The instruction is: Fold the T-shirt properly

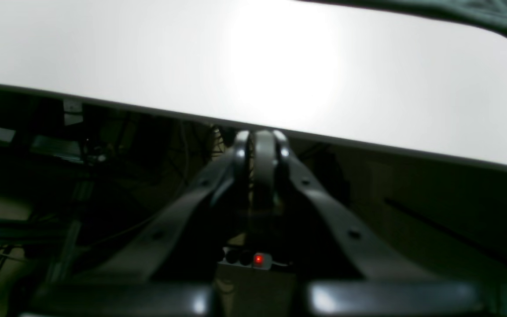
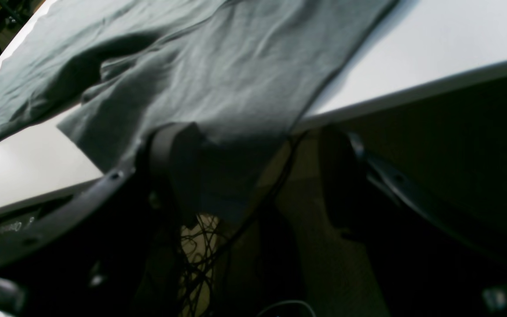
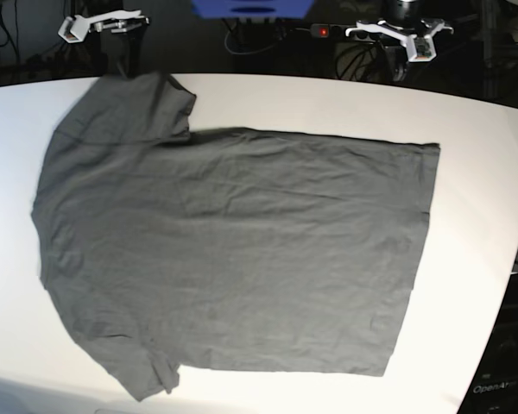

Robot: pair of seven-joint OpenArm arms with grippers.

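Since the dark charcoal-grey wrinkly cotton T-shirt [image 3: 233, 250] lies flat mid-frame on the white desk [image 3: 483, 172], sleeve overhanging upper left, the right gripper [image 2: 253, 176] waits spread there, left gripper [image 1: 260, 152] pressed together.

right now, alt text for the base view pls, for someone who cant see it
A dark grey T-shirt lies spread flat and wrinkled across a white table, seen from above, one sleeve reaching the far edge. Both arms sit beyond that edge, touching nothing.
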